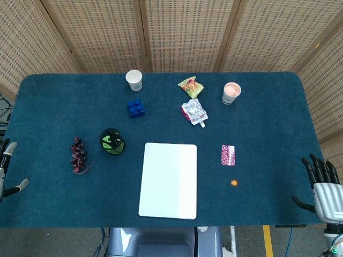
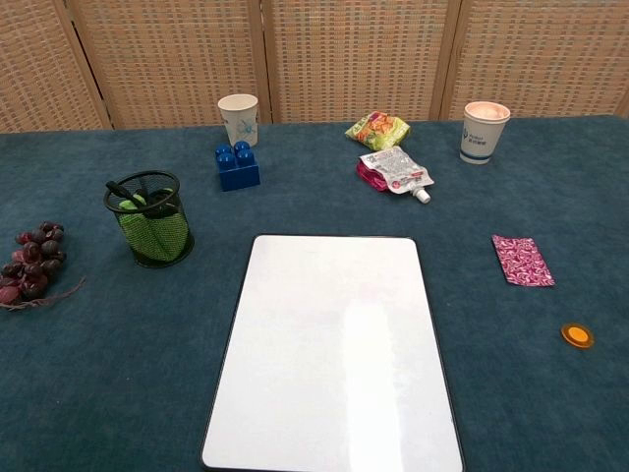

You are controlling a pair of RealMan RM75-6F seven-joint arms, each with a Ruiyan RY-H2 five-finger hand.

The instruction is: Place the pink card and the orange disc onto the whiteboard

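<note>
Whiteboard: nearest the camera, flat on the blue bench, face bare.
Pink card: on the cloth to the right of the whiteboard, apart from it.
Orange disc: just nearer than the card, also off the board.
Right hand: at the bench's right edge, fingers spread, holding nothing.
Left hand: at the left edge, fingers apart, empty.
Step in hand: likely the right hand's reach; both pieces lie flat and thin, so pinching an edge should serve best.
Writing: the white cup and pink-topped cup bear blue marks, too small to read.
</note>
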